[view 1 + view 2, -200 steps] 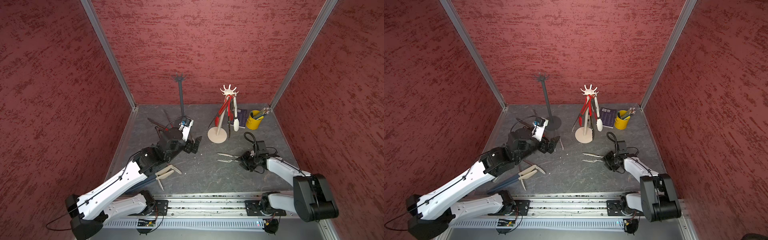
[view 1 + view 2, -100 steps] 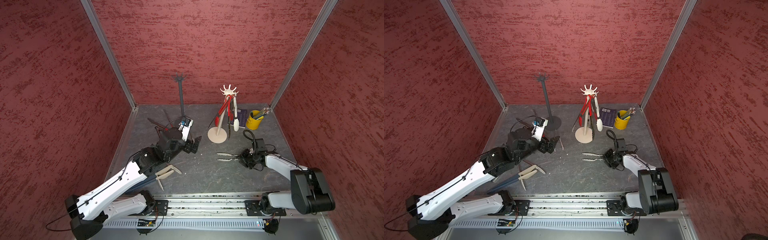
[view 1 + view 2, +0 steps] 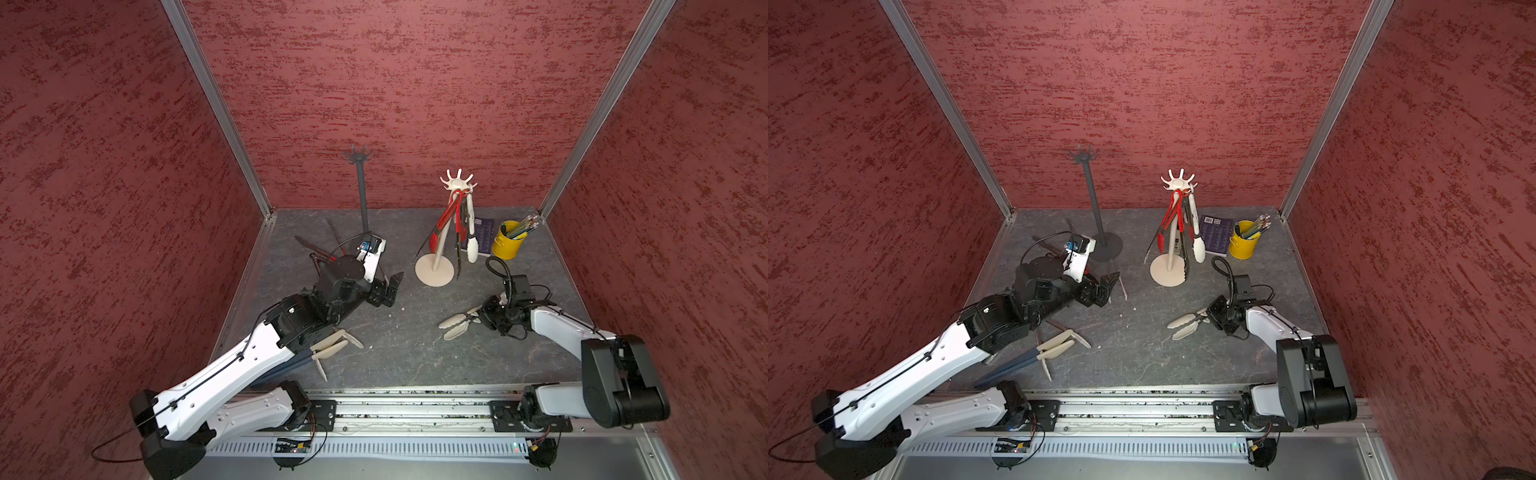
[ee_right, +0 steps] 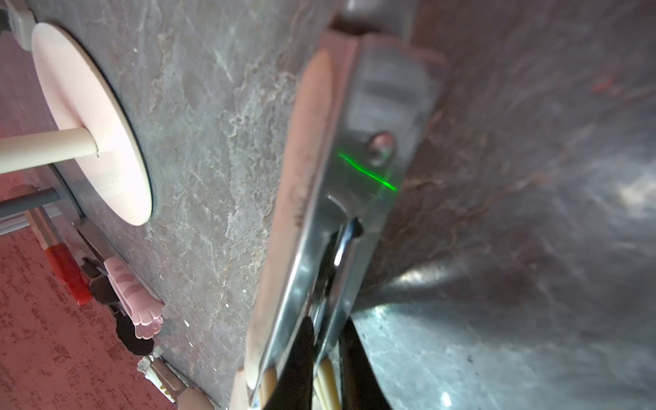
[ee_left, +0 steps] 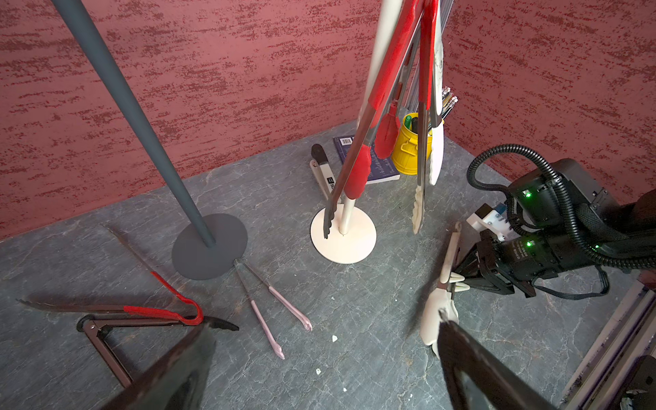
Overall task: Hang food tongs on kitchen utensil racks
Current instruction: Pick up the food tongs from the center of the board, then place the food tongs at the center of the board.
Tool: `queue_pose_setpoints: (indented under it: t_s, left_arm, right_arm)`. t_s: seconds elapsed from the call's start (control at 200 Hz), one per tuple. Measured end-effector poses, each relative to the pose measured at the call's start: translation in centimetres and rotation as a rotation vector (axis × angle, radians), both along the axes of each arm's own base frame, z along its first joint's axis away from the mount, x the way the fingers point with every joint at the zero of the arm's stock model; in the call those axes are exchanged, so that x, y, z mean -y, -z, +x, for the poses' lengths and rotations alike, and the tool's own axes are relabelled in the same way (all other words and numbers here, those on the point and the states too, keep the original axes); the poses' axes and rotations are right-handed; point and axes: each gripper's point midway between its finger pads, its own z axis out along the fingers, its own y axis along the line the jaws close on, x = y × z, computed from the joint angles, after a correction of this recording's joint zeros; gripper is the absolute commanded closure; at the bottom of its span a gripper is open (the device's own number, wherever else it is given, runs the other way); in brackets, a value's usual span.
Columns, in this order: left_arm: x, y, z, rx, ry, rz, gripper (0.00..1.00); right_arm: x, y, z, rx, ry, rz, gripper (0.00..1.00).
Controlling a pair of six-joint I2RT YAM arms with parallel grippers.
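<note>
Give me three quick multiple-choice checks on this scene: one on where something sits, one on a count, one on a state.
1. Where is the yellow cup?
A) at the near edge
B) in the far corner on the right arm's side, beside the notebook
C) in the middle, tipped over

2. How many tongs hang on the dark grey rack?
A) none
B) two
C) four

3. What are the right fingers doing?
A) open, holding nothing
B) shut on a pencil
C) shut on the cream-tipped tongs

Key:
1 B: the cup stands upright next to the notebook by the back wall.
2 A: its hooks are bare in both top views.
3 C: the right wrist view shows the fingers pinching the tongs' metal arm.
</note>
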Motion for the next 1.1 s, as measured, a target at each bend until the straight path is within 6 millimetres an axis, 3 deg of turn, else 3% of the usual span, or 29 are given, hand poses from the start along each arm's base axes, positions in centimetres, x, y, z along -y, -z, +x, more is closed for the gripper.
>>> queue_pose_setpoints:
  t_s: [0.566,0.842,1.097]
  left_arm:
    - [0.8,0.6,-0.5,-0.031,0.046,-0.005,0.00]
    - [2.8,1.7,-1.6,-0.082,0.138,-0.012,0.00]
    - [4.7,4.4,-3.2,-0.165,0.229,-0.005,0.00]
  right_arm:
    - [0.3,-0.7,-2.4,-0.022,-0.158,-0.086,0.93]
    - [-2.7,-0.8,-3.7,-0.047,-0.216,-0.056,0.91]
    - [-6.6,-0.1,-5.9,-0.116,-0.248,0.034,0.85]
